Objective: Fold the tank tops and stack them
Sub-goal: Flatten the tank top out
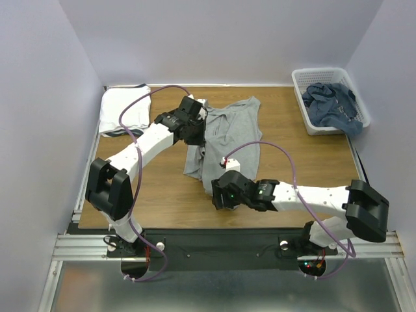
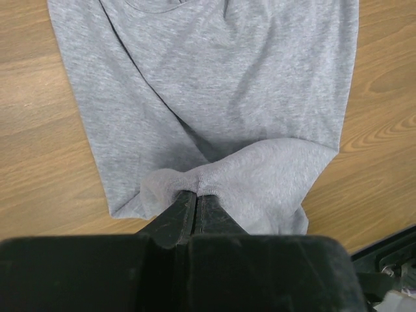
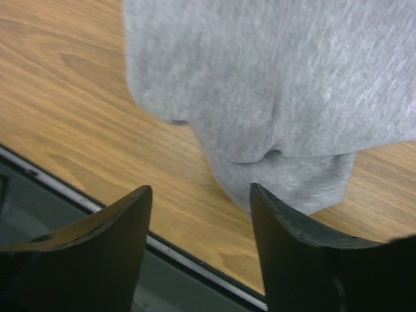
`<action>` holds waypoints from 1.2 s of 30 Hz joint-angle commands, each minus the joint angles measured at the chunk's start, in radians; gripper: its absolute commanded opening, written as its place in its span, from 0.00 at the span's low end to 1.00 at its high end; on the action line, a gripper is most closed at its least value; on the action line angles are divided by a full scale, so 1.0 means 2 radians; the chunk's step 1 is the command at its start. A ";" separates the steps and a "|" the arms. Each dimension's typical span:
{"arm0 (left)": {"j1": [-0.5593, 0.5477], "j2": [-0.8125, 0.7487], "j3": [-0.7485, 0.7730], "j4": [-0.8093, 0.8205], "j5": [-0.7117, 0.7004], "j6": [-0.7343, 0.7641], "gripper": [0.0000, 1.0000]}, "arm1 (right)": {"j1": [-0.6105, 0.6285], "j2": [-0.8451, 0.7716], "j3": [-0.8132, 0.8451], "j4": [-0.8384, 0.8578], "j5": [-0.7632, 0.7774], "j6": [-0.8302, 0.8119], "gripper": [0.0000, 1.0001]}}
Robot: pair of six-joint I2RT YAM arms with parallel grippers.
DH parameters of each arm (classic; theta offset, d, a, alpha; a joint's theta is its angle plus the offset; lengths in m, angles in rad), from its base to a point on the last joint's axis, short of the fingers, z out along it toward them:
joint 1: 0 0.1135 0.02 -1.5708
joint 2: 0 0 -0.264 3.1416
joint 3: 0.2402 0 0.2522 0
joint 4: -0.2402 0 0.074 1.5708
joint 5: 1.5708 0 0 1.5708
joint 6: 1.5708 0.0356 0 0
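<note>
A heather grey tank top (image 1: 227,133) lies rumpled mid-table, with its lower hem toward the arms. My left gripper (image 1: 199,132) sits at the top's left edge. In the left wrist view that gripper (image 2: 197,194) is shut on a bunched fold of the grey fabric (image 2: 214,78). My right gripper (image 1: 221,193) hovers just off the top's near hem. In the right wrist view it (image 3: 200,188) stands open with bare wood between its fingers (image 3: 286,227), and the grey hem (image 3: 286,175) lies just beyond them. A folded white tank top (image 1: 123,110) rests at the back left.
A white lattice basket (image 1: 304,107) stands at the back right with dusty blue garments (image 1: 335,104) in it. The table's metal front rail (image 3: 195,266) runs just under the right gripper. Pale walls close in the table's left, back and right sides.
</note>
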 commanded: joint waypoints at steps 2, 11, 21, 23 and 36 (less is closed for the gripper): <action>0.015 -0.007 0.021 0.021 0.010 0.008 0.00 | 0.007 0.023 0.020 0.000 0.049 -0.033 0.60; 0.032 -0.012 0.009 0.030 0.011 0.004 0.00 | 0.006 0.057 0.056 -0.035 0.133 -0.022 0.12; 0.049 -0.018 -0.001 0.036 0.011 0.002 0.00 | -0.006 0.051 0.062 -0.057 0.158 -0.023 0.00; 0.055 -0.019 -0.004 0.038 0.010 0.002 0.00 | -0.019 0.034 0.058 -0.065 0.157 -0.013 0.00; 0.106 -0.052 -0.066 0.068 -0.004 -0.022 0.00 | -0.227 -0.071 0.029 -0.131 0.160 -0.024 0.00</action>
